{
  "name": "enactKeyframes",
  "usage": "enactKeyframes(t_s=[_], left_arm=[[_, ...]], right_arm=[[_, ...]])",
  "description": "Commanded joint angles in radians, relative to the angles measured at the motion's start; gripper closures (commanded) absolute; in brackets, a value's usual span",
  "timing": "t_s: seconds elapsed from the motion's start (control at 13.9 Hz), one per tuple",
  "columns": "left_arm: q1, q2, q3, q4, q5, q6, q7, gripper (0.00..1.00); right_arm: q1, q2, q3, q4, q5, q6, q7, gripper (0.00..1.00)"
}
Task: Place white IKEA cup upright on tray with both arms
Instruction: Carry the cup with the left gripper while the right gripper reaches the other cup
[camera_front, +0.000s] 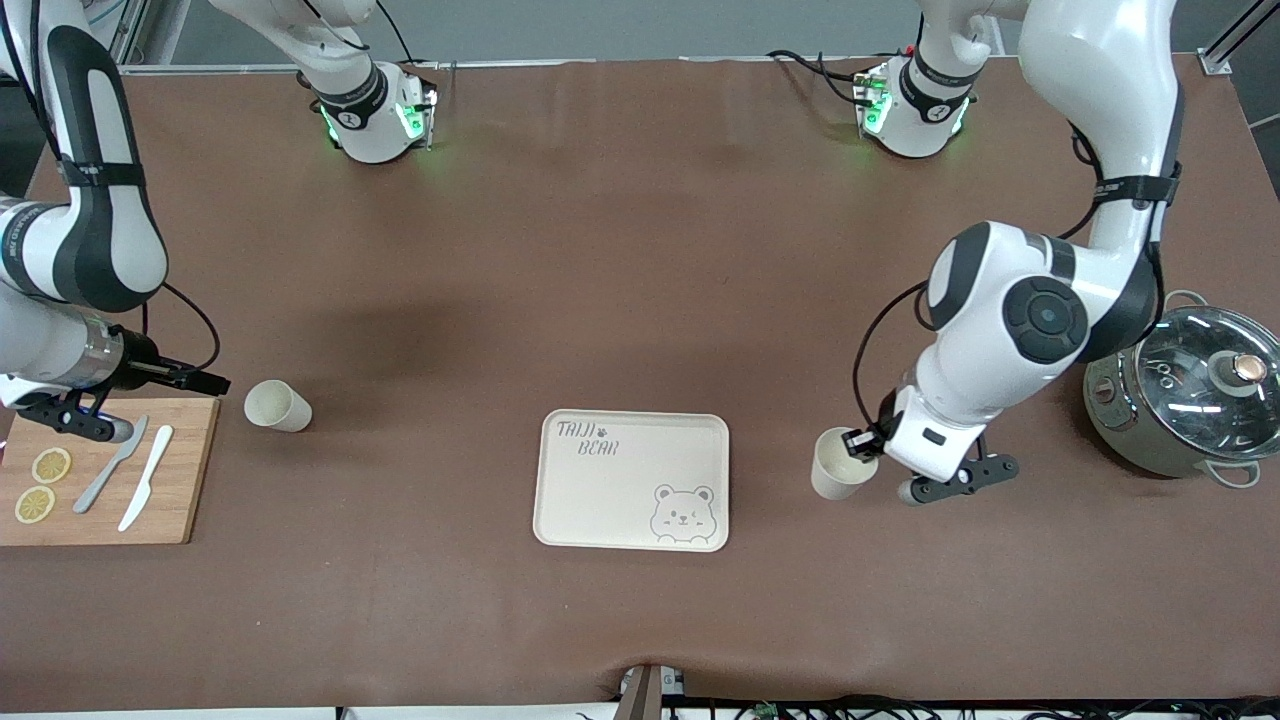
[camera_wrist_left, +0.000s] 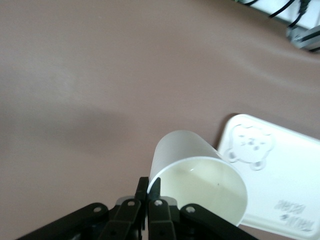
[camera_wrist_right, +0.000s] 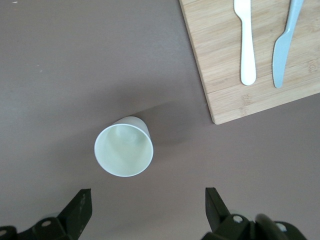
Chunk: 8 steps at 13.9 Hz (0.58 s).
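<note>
Left gripper (camera_wrist_left: 148, 187) pinches a cup's (camera_wrist_left: 200, 185) rim, its base hidden; right gripper (camera_wrist_right: 145, 205) spread wide.

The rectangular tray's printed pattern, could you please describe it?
Cream tray with grey "TAIJI BEAR" lettering and cartoon bear face; front view.

1. Both arms, the left arm (camera_front: 1040, 320) and the right arm (camera_front: 80, 240), are finished in glossy white with black joint bands.
2. Black cables are routed along the links.
3. Green indicator lights are fitted at the bases.
</note>
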Motion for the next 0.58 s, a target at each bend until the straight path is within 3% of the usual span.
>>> enactKeyframes(t_s=[0.0,0.14,0.36,0.5], left_arm=[[-0.06,0.08,0.005,0.124,-0.016,-0.02,-0.132,1.0],[-0.098,0.123,0.006,0.167,-0.016,-0.017,-0.208,1.0],[-0.155,0.155,0.012,0.172,-0.016,-0.003,-0.278,1.0],[-0.179,0.186,0.012,0.172,-0.016,0.02,-0.303,1.0]], right_arm=[[-0.024,-0.041,0.014,-0.111,0.013,0.185,-0.004,0.0],[-0.036,-0.043,0.015,-0.202,0.015,0.332,-0.006,0.0],[-0.036,-0.043,0.015,-0.239,0.015,0.35,-0.006,0.0],[-0.038,-0.037,0.017,-0.257,0.015,0.353,-0.007,0.06]])
